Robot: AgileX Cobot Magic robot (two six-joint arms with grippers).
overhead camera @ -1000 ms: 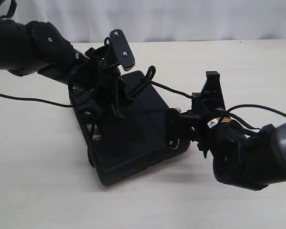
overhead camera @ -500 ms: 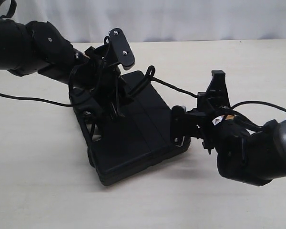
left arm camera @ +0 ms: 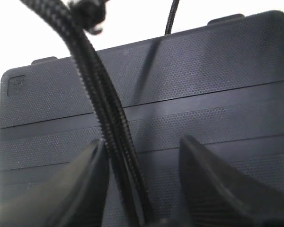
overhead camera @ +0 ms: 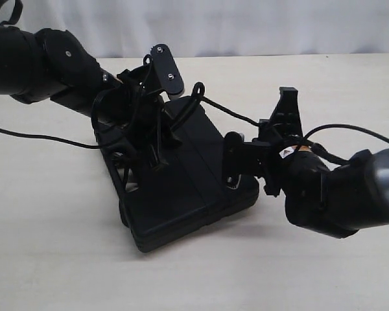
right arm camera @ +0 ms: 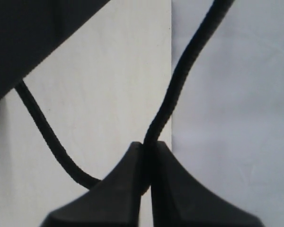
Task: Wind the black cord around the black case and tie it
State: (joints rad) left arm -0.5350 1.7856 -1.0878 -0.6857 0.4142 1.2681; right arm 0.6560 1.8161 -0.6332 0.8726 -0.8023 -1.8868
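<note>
Right gripper (right arm camera: 146, 147) pinches the black cord (right arm camera: 178, 87) beside the black case (overhead camera: 181, 194), its strands running lengthwise between the spread left gripper (left arm camera: 142, 143) jaws.

The black cord (left arm camera: 109, 127) (braided, doubled) crosses the ribbed black case (left arm camera: 203, 85).

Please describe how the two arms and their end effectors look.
The left arm and the right arm are black, thick and rounded. A thin black cable trails from the left one, another loops over the right. The right wrist carries a small white and orange label. The left end effector and the right end effector each have two smooth, black, tapered fingers.
</note>
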